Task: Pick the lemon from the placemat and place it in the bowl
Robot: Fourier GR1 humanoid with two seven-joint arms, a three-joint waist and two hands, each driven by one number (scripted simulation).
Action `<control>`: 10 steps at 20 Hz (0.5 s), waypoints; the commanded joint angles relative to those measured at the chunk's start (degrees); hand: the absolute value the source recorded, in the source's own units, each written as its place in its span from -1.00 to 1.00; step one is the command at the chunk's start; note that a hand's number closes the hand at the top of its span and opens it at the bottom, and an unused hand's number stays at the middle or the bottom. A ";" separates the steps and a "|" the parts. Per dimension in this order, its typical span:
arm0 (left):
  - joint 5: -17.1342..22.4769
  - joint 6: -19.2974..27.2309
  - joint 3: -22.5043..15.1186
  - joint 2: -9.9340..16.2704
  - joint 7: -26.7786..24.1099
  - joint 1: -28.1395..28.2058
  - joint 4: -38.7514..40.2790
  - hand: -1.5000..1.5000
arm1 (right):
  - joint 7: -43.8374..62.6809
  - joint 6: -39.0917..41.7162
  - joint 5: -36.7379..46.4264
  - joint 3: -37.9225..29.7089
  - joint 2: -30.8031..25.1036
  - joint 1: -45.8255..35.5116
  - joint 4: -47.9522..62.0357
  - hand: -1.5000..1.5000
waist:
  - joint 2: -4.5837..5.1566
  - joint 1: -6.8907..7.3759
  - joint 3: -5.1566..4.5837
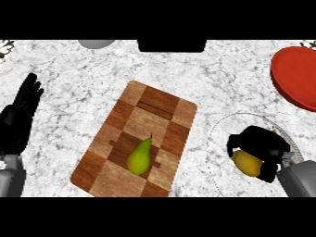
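Note:
A yellow lemon (246, 163) is held at the lower right, my right hand (262, 142) curled over it from above and hiding its upper part. Hand and lemon sit over a pale round placemat (217, 127), of which only the thin rim shows. A red bowl (304, 78) stands beyond it at the upper right, apart from the hand. The wooden checkered cutting board lies in the middle of the counter. My left hand (18, 118) rests open at the left edge, fingers up.
A green pear (140, 156) lies on the near part of the cutting board. A grey object (95, 43) and a black object (172, 45) sit at the counter's far edge. Bare marble lies between the cutting board and the red bowl.

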 commanded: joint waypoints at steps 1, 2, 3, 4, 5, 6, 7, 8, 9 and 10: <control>0.64 -2.22 1.74 1.00 -0.73 -0.59 1.38 0.00 | -3.75 -3.11 1.74 -0.04 1.30 -1.21 6.71 1.00 | 0.39 0.05 0.37; -0.90 -0.17 -0.51 -1.41 1.53 2.28 -3.70 0.00 | -1.02 -1.58 1.64 0.11 3.28 0.29 3.42 1.00 | 0.31 0.04 0.37; 1.45 -2.32 2.21 0.68 0.75 -0.84 0.27 0.00 | -0.72 -4.84 2.26 -0.24 5.34 -1.54 7.80 1.00 | 0.39 0.08 0.37; 0.93 -3.00 1.99 0.15 -2.48 4.87 -2.33 0.00 | -3.87 -3.79 0.74 -2.48 1.04 0.35 2.72 1.00 | 0.30 0.02 0.36; 0.60 -3.50 2.91 1.38 -2.64 -2.59 5.04 0.00 | -1.50 -5.81 2.17 -1.31 4.10 0.44 3.49 1.00 | 0.38 -0.27 0.36; -1.95 0.95 -0.84 -2.49 2.81 3.32 -5.69 0.00 | -3.75 -6.02 0.55 -4.33 1.41 -0.07 3.29 1.00 | 0.27 0.03 0.38; 0.02 -1.26 1.28 0.85 4.73 -1.51 -3.46 0.00 | 4.59 -5.76 1.20 -5.73 6.51 -2.59 6.57 1.00 | 0.35 0.12 0.40; -0.67 -0.83 0.74 -0.80 -0.70 -0.30 0.12 0.00 | 10.04 -3.63 0.47 -9.77 7.56 -6.39 9.29 1.00 | 0.63 0.38 0.36; -1.90 0.53 -0.69 -1.76 0.76 -1.33 -1.29 0.00 | 15.56 -4.47 0.37 -12.59 10.11 -7.89 11.23 1.00 | 0.83 0.73 0.43; -1.07 -0.89 -0.07 -0.76 0.43 -0.53 -0.80 0.00 | 19.39 -5.05 -0.19 -16.00 10.23 -8.44 11.98 1.00 | 0.87 0.74 0.41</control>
